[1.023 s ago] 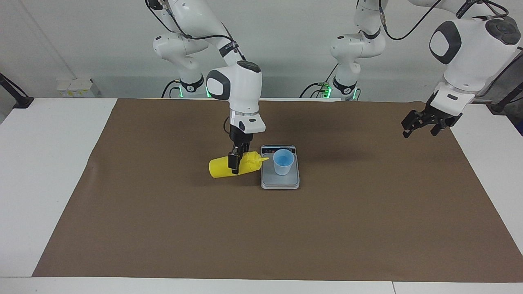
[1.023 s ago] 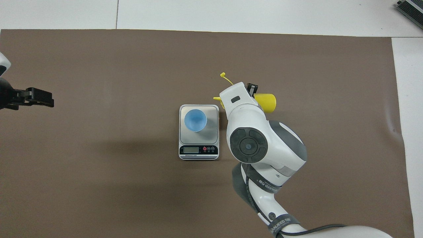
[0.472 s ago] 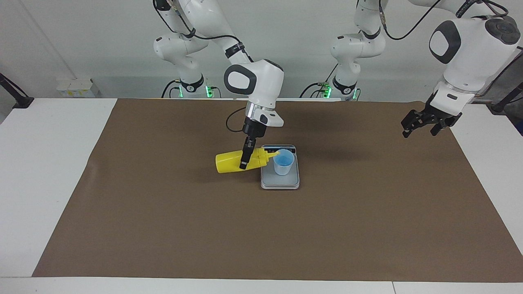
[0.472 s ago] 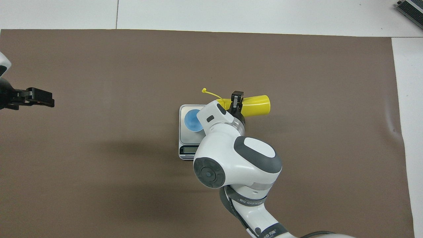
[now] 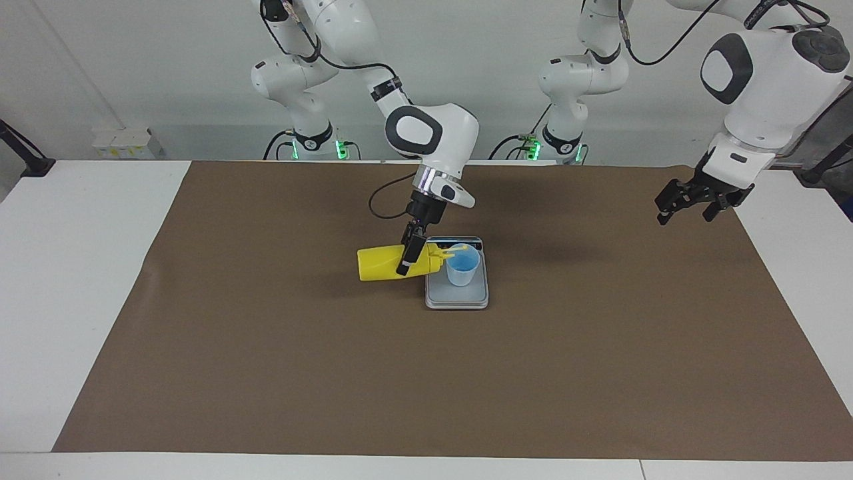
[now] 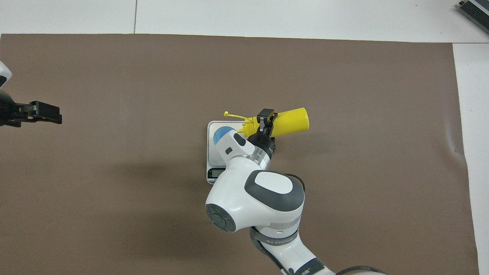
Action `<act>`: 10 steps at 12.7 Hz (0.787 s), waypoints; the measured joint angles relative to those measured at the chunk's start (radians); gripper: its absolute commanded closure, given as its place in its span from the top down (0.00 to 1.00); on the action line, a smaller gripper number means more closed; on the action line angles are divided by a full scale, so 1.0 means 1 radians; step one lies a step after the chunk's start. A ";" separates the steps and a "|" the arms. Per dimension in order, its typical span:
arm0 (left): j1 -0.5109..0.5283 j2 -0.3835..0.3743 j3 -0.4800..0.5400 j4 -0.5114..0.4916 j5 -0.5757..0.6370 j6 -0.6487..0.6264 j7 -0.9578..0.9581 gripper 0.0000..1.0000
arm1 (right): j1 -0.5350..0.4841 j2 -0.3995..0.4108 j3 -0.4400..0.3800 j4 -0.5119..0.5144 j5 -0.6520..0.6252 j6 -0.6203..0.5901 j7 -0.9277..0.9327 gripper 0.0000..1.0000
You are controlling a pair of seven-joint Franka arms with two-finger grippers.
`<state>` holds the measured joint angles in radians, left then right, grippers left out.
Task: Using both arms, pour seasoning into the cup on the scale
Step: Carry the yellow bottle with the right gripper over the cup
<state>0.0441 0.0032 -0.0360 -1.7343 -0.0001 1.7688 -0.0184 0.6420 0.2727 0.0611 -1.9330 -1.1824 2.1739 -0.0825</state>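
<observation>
Facing view: right gripper (image 5: 408, 256) clamps the yellow seasoning (image 5: 390, 263) bottle, tipped sideways with its nozzle over the blue cup (image 5: 462, 265) on the scale (image 5: 457, 297). Left gripper (image 5: 693, 202) waits open above the table (image 5: 86, 267)

Overhead view: cup (image 6: 221, 134) partly hidden beneath the right arm; seasoning (image 6: 288, 121) held level beside the scale (image 6: 211, 152), left gripper (image 6: 46, 113) idle toward its own end

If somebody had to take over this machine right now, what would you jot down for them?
Right gripper: shut on the yellow seasoning bottle, held on its side, nozzle over the blue cup.
Left gripper: open, empty, waiting over the mat's edge at its own end.
Cup stands on the scale, mid-table.
Done: bottle picked up and tipped.
Left: finish the pour; whether anything has come out cannot be seen.
</observation>
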 measured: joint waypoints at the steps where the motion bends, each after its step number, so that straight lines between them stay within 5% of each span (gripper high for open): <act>1: 0.000 0.000 0.002 0.000 0.000 0.000 0.000 1.00 | 0.016 0.013 0.000 -0.001 -0.038 -0.022 0.039 0.45; 10: 0.000 0.000 0.003 0.000 0.000 0.000 0.000 1.00 | 0.089 0.031 0.000 -0.014 -0.201 -0.144 0.090 0.45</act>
<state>0.0444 0.0032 -0.0328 -1.7343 0.0000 1.7688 -0.0184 0.7305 0.3035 0.0611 -1.9470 -1.3835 2.0300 0.0074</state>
